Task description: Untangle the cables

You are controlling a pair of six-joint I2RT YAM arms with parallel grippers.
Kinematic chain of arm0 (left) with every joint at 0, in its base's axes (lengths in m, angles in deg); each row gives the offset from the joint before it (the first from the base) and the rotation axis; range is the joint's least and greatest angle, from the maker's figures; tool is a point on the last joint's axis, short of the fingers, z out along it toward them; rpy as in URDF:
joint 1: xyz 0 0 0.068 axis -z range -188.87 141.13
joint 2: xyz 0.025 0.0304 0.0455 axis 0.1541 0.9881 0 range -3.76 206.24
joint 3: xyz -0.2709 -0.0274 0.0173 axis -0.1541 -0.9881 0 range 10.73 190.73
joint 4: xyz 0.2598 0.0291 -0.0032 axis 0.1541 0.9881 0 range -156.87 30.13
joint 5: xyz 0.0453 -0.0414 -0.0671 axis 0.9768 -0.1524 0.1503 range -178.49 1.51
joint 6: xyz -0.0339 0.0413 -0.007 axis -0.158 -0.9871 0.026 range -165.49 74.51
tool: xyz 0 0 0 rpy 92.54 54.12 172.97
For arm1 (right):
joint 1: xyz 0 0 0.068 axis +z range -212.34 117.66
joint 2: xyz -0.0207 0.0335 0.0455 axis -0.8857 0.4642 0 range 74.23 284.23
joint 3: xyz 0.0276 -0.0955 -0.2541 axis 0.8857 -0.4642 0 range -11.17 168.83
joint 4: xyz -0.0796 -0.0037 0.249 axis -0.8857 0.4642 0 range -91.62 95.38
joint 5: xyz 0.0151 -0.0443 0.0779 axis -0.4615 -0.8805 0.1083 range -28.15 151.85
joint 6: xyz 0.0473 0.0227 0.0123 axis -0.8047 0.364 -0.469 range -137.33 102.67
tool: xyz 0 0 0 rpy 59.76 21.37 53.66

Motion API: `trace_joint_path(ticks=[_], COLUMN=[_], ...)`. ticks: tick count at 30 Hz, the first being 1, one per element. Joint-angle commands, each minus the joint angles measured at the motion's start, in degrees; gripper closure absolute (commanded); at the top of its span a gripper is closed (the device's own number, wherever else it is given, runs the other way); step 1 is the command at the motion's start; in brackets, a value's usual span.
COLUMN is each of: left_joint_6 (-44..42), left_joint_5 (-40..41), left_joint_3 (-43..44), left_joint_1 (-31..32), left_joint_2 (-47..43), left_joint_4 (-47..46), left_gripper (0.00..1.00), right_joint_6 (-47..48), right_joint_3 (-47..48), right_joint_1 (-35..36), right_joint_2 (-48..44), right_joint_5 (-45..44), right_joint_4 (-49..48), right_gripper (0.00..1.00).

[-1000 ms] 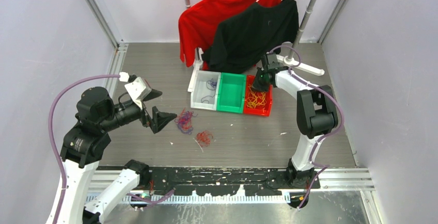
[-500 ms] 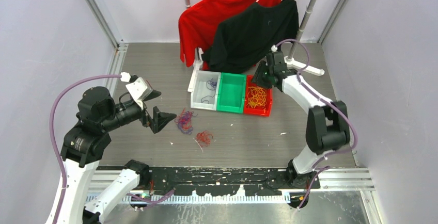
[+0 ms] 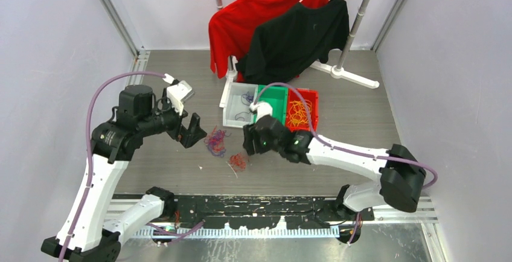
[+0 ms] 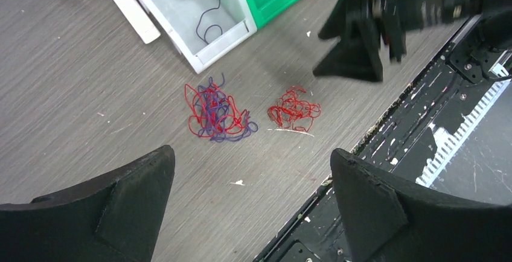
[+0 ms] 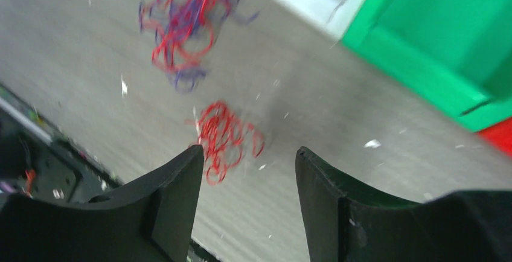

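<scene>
Hovering over red cables (image 5: 223,138): right hand (image 5: 249,153) parted, empty; left hand (image 4: 250,156) wide, empty.

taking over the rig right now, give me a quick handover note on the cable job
Left gripper: open, empty, near the red-and-purple tangle on the table.
Right gripper: open, empty, just short of the small red bunch.
Done: purple cable in the white bin, yellow-orange cables in the red bin. Green bin looks empty.
Left: pull the tangle apart, then bin the red and purple strands.
</scene>
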Motion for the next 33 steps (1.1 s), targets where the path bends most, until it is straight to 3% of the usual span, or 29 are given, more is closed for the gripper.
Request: trace_joint_path(ticks=[1, 9, 14, 18, 22, 33], left_joint_6=[0.1, -1.3, -1.7, -3.2, -4.7, -6.4], left_joint_5=[0.2, -0.4, -1.9, -2.6, -3.8, -8.4], left_joint_3=[0.2, -3.3, -6.4, -6.7, -6.5, -6.8], left_joint_1=[0.0, 0.0, 0.0, 0.0, 0.0, 0.0], left_joint_2=[-1.2, -2.8, -4.7, -5.0, -5.4, -5.9], left_joint_4=[-0.4, -0.6, -0.7, 0.3, 1.7, 2.9], left_gripper=[0.00, 0.01, 0.02, 0.03, 0.04, 0.05], right_joint_6=[0.4, -1.0, -1.0, -1.3, -2.2, -3.6], right_joint_3=[-0.9, -0.7, 1.4, 3.0, 1.1, 4.6], right_joint_1=[6.9, 8.7, 8.7, 8.6, 8.7, 8.7], right_joint_2=[3.7, 10.2, 13.7, 16.5, 12.8, -1.4], right_joint_5=[-3.7, -2.2, -2.4, -1.6, -2.5, 0.5], right_joint_4=[-6.2, -10.8, -12.3, -10.4, -7.8, 4.6], right_gripper=[0.39, 0.45, 0.55, 0.72, 0.98, 0.99])
